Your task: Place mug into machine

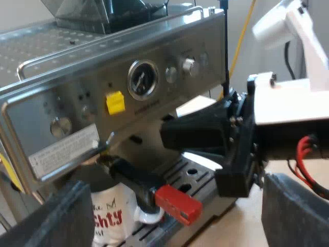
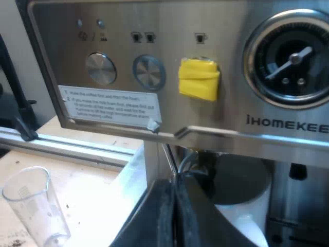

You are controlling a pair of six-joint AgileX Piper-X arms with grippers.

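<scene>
The mug [image 1: 110,218] sits at six o'clock beneath the holder [image 1: 132,177]; placing looks done. The right gripper [image 2: 172,206] is clenched, the left gripper [image 1: 172,208] released; next, withdraw cleanly.

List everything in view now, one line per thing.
espresso machine: one, steel, ahead of both grippers
bean hopper: one, dark, on the machine's top
yellow tape: one piece, yellow, over a front-panel button
metal holder: one, dark handle with red end, locked into the machine's front
mug: one, white with red lettering, under the holder
measuring glass: one, clear, upright on the table
left gripper: black, open, facing the machine
right gripper: black, shut, near the mug
</scene>
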